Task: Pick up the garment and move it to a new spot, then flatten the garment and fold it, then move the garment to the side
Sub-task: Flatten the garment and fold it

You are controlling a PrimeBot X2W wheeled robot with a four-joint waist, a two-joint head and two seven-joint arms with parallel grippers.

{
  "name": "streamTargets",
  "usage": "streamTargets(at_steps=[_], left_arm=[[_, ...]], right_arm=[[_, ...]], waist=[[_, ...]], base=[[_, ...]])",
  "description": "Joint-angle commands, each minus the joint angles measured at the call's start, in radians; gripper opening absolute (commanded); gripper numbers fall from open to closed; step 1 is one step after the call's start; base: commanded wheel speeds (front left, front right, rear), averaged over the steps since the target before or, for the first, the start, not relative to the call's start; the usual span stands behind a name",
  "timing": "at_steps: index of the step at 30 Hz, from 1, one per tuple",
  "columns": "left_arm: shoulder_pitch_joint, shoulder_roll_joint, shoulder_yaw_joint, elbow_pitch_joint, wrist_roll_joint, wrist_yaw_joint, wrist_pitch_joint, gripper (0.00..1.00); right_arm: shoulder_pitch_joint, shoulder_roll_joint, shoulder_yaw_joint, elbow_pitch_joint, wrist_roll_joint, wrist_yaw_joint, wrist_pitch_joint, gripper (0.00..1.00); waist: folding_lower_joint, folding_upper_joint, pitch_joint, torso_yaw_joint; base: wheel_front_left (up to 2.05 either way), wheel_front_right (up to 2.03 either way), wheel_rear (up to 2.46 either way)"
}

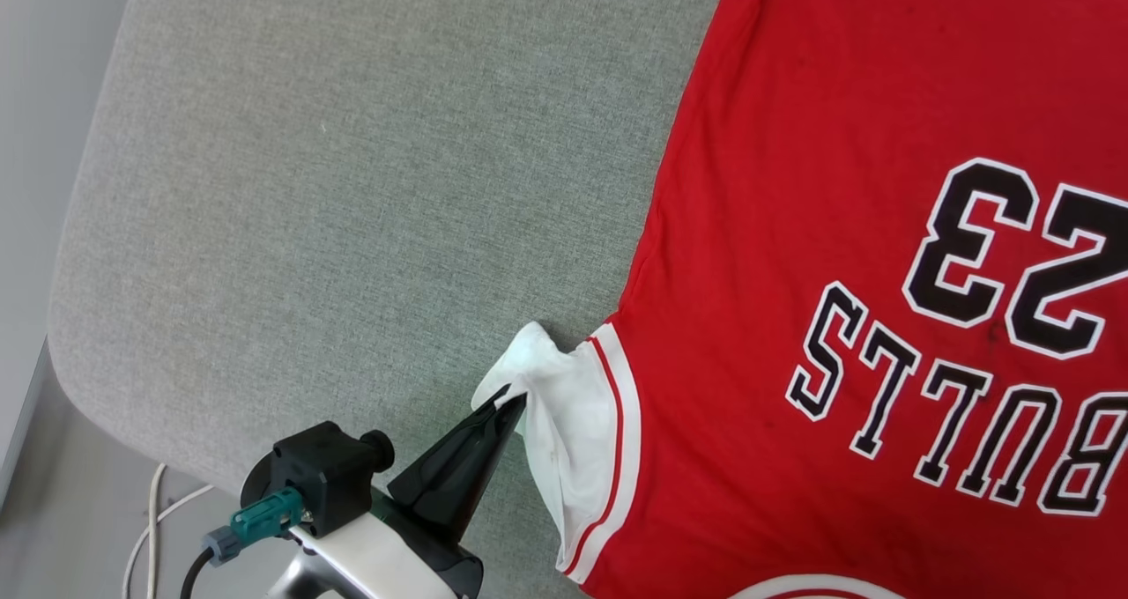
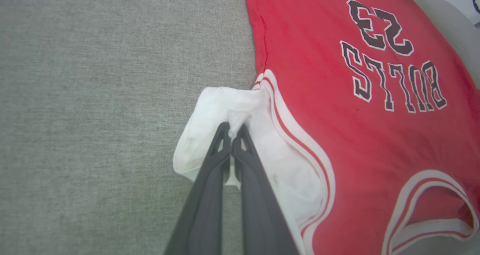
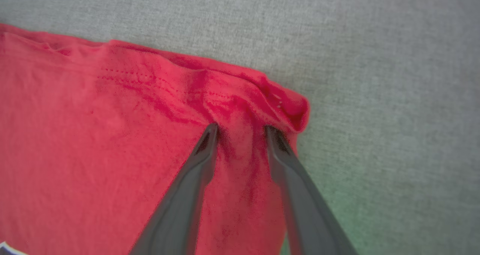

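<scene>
Left tool (image 2: 233,127) clamps the white sleeve (image 2: 210,108) of the jersey (image 1: 793,229); right tool (image 3: 240,128), fingers parted, presses its red hem corner (image 3: 288,107).

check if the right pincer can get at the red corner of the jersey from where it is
Probably yes. The right pincer is open, with both tips down on the garment right by that corner. Red cloth is puckered between them, and nothing covers it.

Left hand (image 1: 517,398): 2 black fingers (image 1: 458,467), silver wrist (image 1: 370,564), teal connector (image 1: 264,513).
</scene>
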State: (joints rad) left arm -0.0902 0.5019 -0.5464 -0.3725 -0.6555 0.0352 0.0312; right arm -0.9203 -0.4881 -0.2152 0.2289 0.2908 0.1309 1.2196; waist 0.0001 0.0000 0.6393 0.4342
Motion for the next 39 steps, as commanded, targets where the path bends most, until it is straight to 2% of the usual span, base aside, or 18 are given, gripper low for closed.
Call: streamTargets(at_steps=[1,9,19,28,39], left_arm=[[-0.014,0.002,0.001,0.002,0.003,0.001,-0.002,0.00],[0.001,0.012,0.006,0.019,-0.002,0.012,0.005,0.00],[0.073,0.044,0.036,0.091,-0.047,0.030,-0.001,0.00],[0.125,0.051,0.053,0.151,-0.083,0.034,-0.021,0.00],[0.168,0.034,0.066,0.195,-0.112,0.045,-0.062,0.00]], right_arm=[[0.059,0.026,0.005,0.040,0.008,0.000,0.010,0.00],[0.151,0.027,0.016,0.046,0.029,-0.001,-0.038,0.00],[0.412,0.070,0.036,0.002,0.137,-0.001,-0.128,0.00],[0.711,0.119,0.028,-0.131,0.251,0.000,-0.213,0.00],[1.006,0.209,-0.019,-0.308,0.273,0.000,-0.237,0.00]], waist=[[-0.0001,0.0000,-0.013,-0.007],[-0.0001,0.0000,-0.123,-0.067],[-0.0001,0.0000,-0.320,-0.197],[-0.0001,0.0000,-0.454,-0.285],[-0.0001,0.0000,-0.556,-0.346]], base=[[0.00,0.00,0.00],[0.00,0.00,0.00],[0.00,0.00,0.00],[0.00,0.00,0.00],[0.00,0.00,0.00]])
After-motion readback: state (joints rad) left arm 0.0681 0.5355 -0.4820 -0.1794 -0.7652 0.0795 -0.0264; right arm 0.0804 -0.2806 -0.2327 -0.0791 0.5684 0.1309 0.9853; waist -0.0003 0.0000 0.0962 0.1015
